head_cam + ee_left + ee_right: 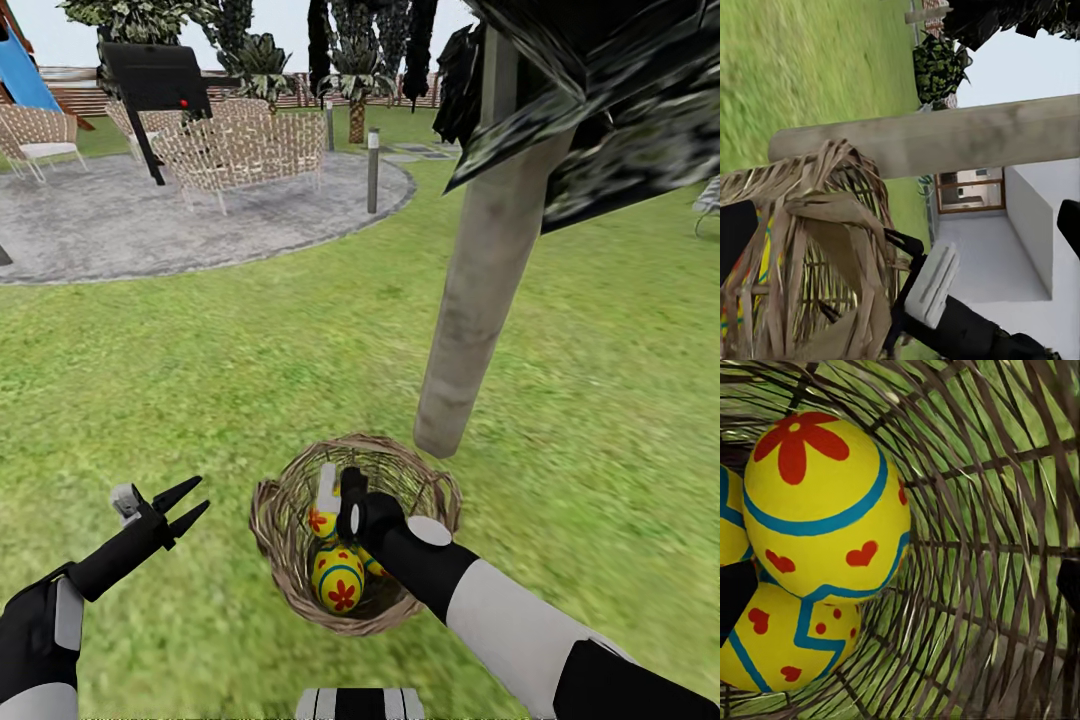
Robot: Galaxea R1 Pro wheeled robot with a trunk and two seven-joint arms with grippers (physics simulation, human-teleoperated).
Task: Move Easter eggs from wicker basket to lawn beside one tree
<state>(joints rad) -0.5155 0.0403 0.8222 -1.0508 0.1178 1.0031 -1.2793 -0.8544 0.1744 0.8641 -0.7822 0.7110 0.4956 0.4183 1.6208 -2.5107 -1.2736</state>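
Observation:
The wicker basket [285,500] stands on the lawn [200,350] just in front of the tree [490,270]. Yellow Easter eggs lie inside it; one egg [338,580] with a red flower is nearest me and a second egg [321,521] lies behind it. My right gripper [340,495] reaches down into the basket, open, beside the eggs. In the right wrist view three eggs are stacked against the woven wall [990,547]: a big one [825,502], one [787,645] below it, and a sliver of another [727,525]. My left gripper [198,496] hovers open over the grass left of the basket.
A grey paved patio [120,220] with wicker chairs [245,150] and short bollard posts [373,170] lies far left. The tree's dark crown [620,90] hangs at upper right. The left wrist view has the basket [802,247], the trunk [930,139] and a white house [1020,247].

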